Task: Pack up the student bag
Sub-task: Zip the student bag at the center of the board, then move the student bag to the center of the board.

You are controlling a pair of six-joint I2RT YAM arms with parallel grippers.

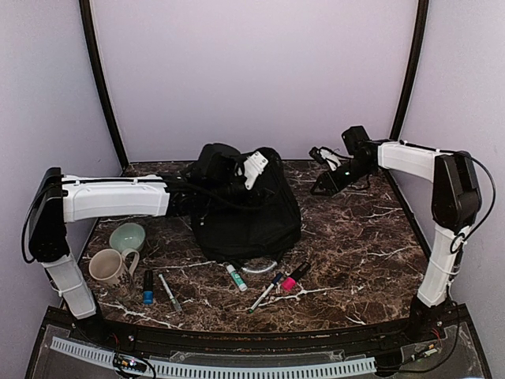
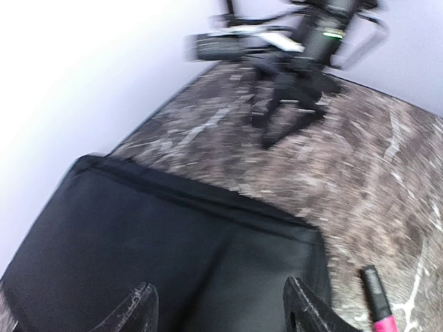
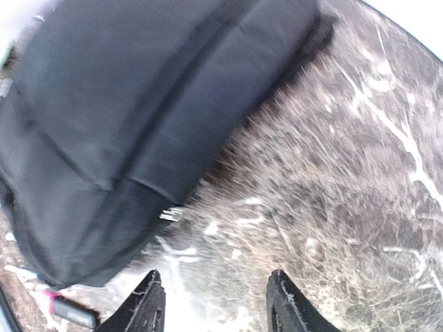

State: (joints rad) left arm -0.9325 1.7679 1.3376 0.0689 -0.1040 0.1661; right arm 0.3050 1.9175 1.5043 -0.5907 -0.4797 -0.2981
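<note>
The black student bag (image 1: 248, 209) lies flat in the middle of the table. It also fills the lower left of the left wrist view (image 2: 173, 256) and the upper left of the right wrist view (image 3: 138, 104). My left gripper (image 1: 256, 170) hovers over the bag's far part; its jaws (image 2: 221, 311) stand wide apart with only black fabric between them. My right gripper (image 1: 318, 170) is open and empty above bare table right of the bag; it also shows in the right wrist view (image 3: 214, 304). A silver zipper pull (image 3: 173, 213) shows at the bag's edge.
In front of the bag lie a green-capped white stick (image 1: 236, 277), a pen (image 1: 266, 293) and a pink marker (image 1: 293, 278). At front left are a blue-capped marker (image 1: 147, 287), a silver pen (image 1: 170, 292), a mug (image 1: 110, 267) and a green bowl (image 1: 127, 237).
</note>
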